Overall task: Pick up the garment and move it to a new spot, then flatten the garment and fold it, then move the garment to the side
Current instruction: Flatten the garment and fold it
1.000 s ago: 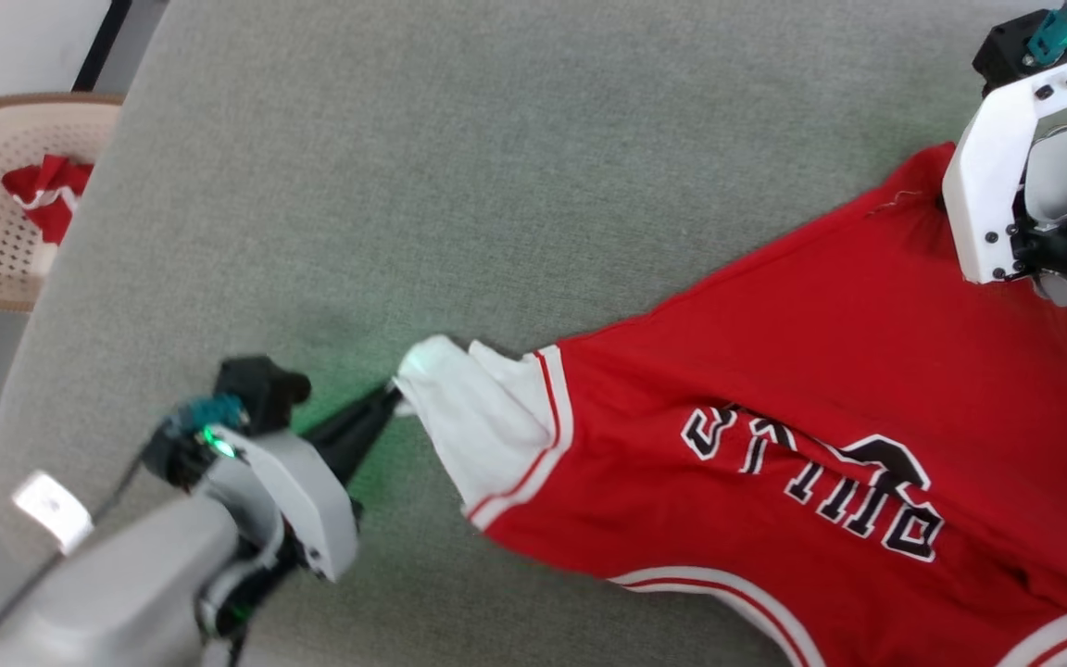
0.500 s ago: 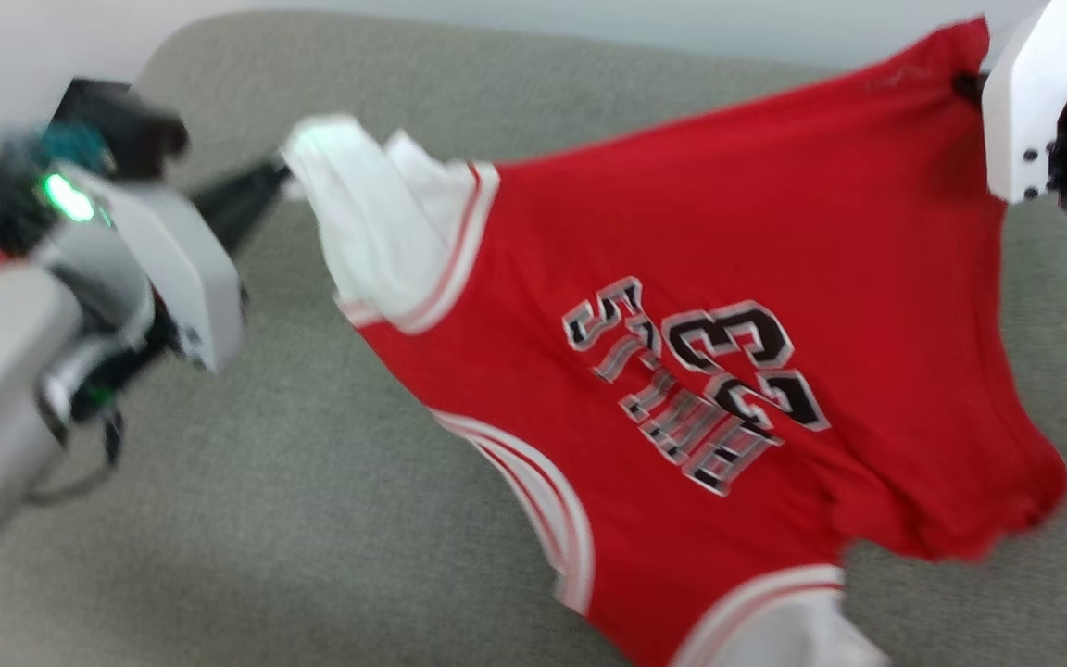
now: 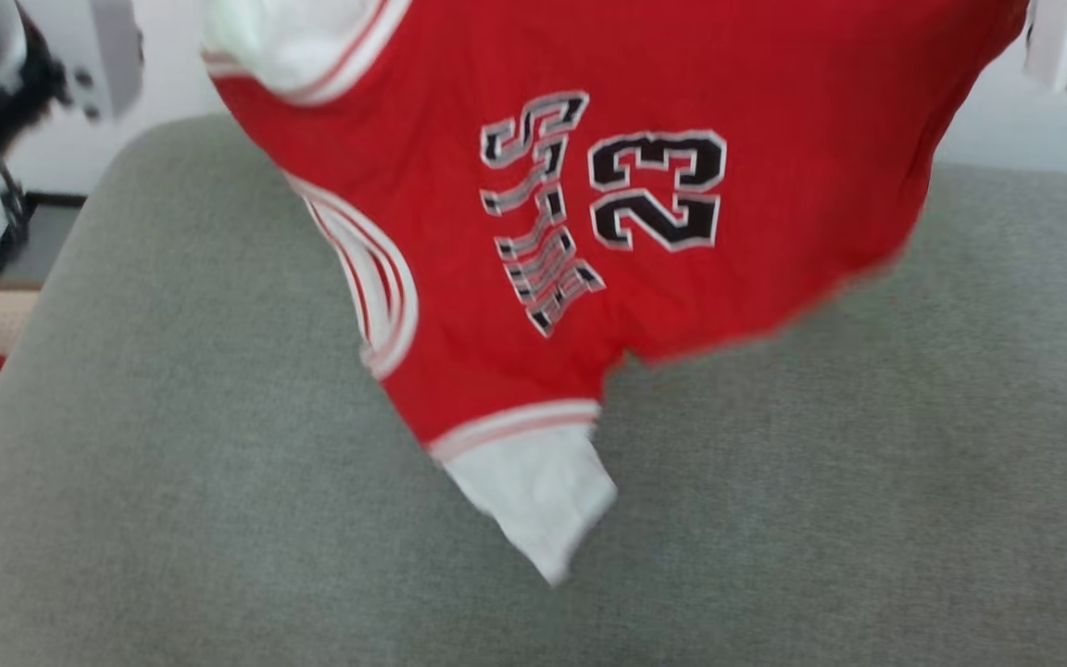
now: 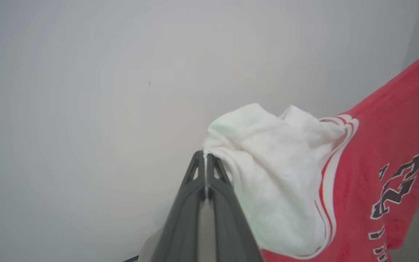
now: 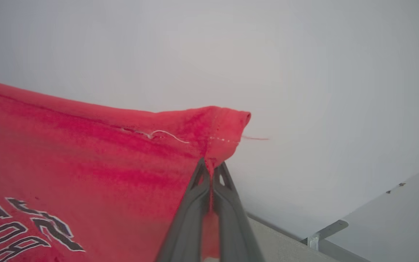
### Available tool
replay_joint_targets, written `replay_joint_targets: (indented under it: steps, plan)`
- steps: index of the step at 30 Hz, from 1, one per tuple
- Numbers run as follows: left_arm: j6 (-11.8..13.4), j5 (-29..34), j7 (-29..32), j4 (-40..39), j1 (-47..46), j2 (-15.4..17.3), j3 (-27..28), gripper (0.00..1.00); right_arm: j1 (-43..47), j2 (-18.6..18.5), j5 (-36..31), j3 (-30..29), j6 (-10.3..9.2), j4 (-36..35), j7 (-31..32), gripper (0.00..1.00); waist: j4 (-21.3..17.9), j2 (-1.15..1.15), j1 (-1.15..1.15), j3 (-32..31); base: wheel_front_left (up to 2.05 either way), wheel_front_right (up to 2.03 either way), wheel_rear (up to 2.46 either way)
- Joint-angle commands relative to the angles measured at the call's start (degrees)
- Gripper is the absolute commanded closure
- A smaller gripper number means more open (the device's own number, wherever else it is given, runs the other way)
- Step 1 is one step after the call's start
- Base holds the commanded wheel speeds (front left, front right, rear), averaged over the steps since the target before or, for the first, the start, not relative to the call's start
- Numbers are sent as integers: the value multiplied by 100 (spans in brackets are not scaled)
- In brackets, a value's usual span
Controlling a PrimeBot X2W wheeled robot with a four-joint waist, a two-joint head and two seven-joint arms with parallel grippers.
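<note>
Risen higher, garment [image 3: 543, 232] hangs by two edges over broad gray surface [image 3: 774, 519].

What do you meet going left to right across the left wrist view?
Dark two-fingered left gripper → bunched white sleeve → white-and-red stripe trim → red jersey-style garment body with black-and-white lettering.

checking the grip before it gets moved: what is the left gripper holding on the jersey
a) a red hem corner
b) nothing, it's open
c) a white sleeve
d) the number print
c: in the left wrist view the left gripper is shut on the bunched white sleeve of the red jersey, while the right gripper pinches a red corner.
</note>
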Motion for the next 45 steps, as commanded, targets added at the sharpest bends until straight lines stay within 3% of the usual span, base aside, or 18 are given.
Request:
replay_joint_targets:
  steps: [1,14,28,39,42,45]
  plan:
    - [-35,70,-64,171,-193,-61,11,100,-81,-9,-94,-112,-11,-3,-90,100,-117,0,0,-135,0,0,0]
    - [-125,319,-698,1214,-1297,-514,-137,100,-333,190,-585,-697,-11,1,-463,100,-282,0,0,51,0,0,0]
    - [-115,495,-1669,2321,-2420,-915,-277,100,-1026,833,-1602,-1400,-11,510,-1523,100,-637,0,0,1525,0,0,0]
    - [427,1011,-2711,3016,-3700,-1209,3,100,-1980,1282,-3156,-2219,-11,1363,-3611,100,-773,0,0,2531,0,0,0]
    - [684,1336,-2733,2399,-3973,-1075,490,100,-2178,1368,-3652,-2571,-11,1454,-3862,100,-747,0,0,2687,0,0,0]
    - [781,1658,-2720,1799,-3641,-977,1044,100,-2153,1490,-4036,-2868,-11,1498,-3938,100,-707,0,0,2735,0,0,0]
